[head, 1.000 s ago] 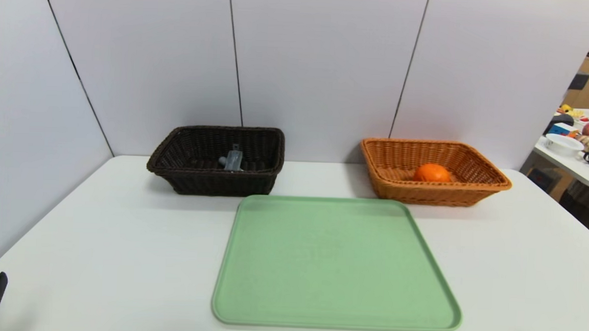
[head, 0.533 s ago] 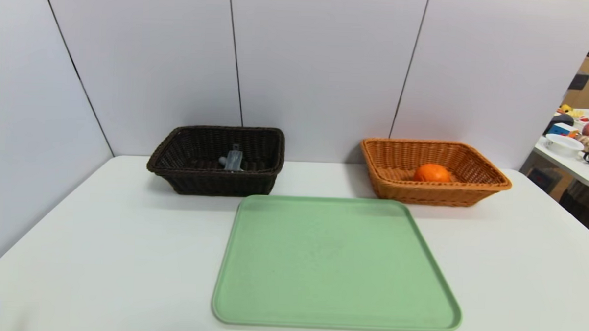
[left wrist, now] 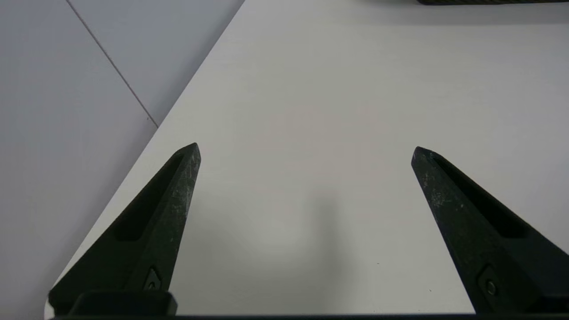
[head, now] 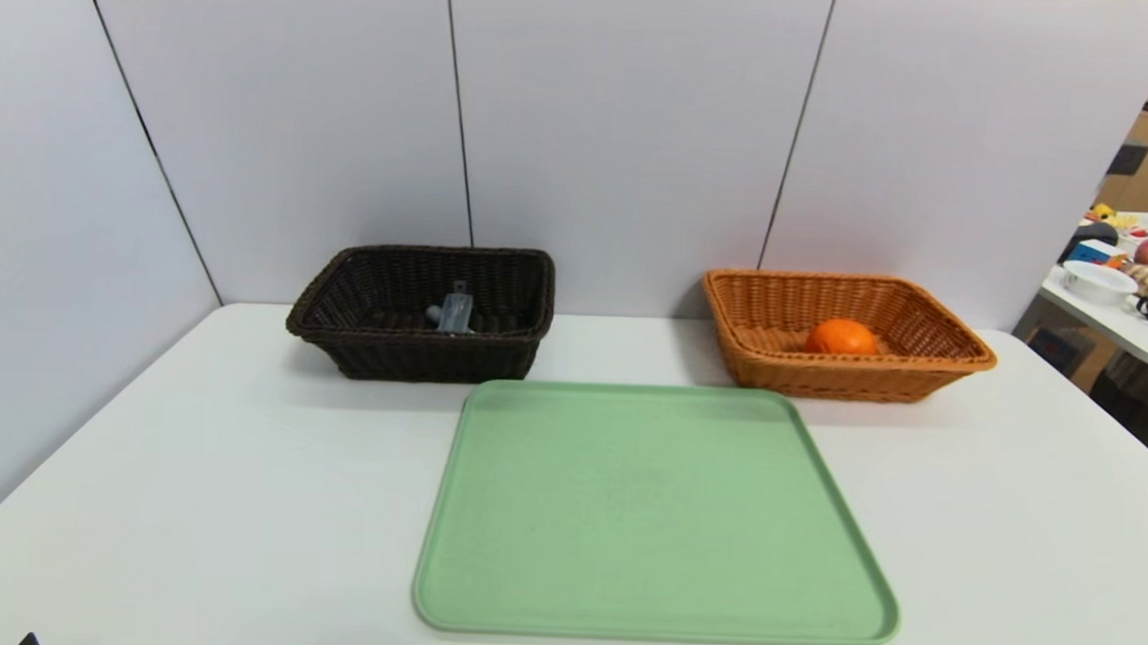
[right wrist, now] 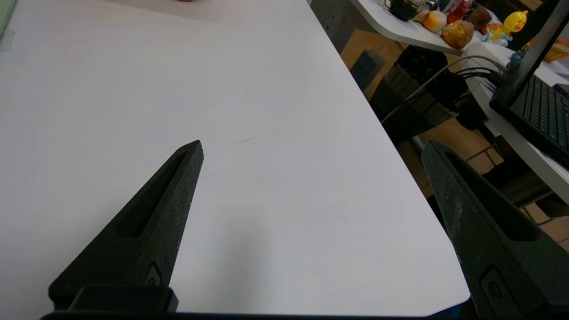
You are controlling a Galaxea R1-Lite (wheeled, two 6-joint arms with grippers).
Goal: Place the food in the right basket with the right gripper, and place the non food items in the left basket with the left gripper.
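**op_remote:** Quick status from my end, everything placed relative to the green tray (head: 658,516). Nearest to me: my left gripper (left wrist: 304,153) hangs over bare tabletop (head: 196,481) off the tray's left side, jaws spread wide with nothing between them. My right gripper (right wrist: 311,146) is the mirror of that, off the tray's right side near the tabletop's right edge, jaws also wide apart and empty. From the head camera only a sliver of the left one shows at the bottom corner.

**bench_lurker:** So what's on the tray to grab?

**op_remote:** Nothing that I can see. The tray's surface is bare. Past its far edge: dark basket (head: 422,312) beyond the far-left corner with a small grey object (head: 453,312) inside, and orange basket (head: 846,332) beyond the far-right corner with an orange (head: 842,337) sitting in it.

**bench_lurker:** Which arm's closer to the next pick then?

**op_remote:** Honestly, neither has one. Both task things lie well ahead of the jaws, each already in the basket on its own arm's side. The orange is round, so no axis to line up; the grey piece is too small for me to read its lie. My call: sorting looks done, and I'd just park both arms.
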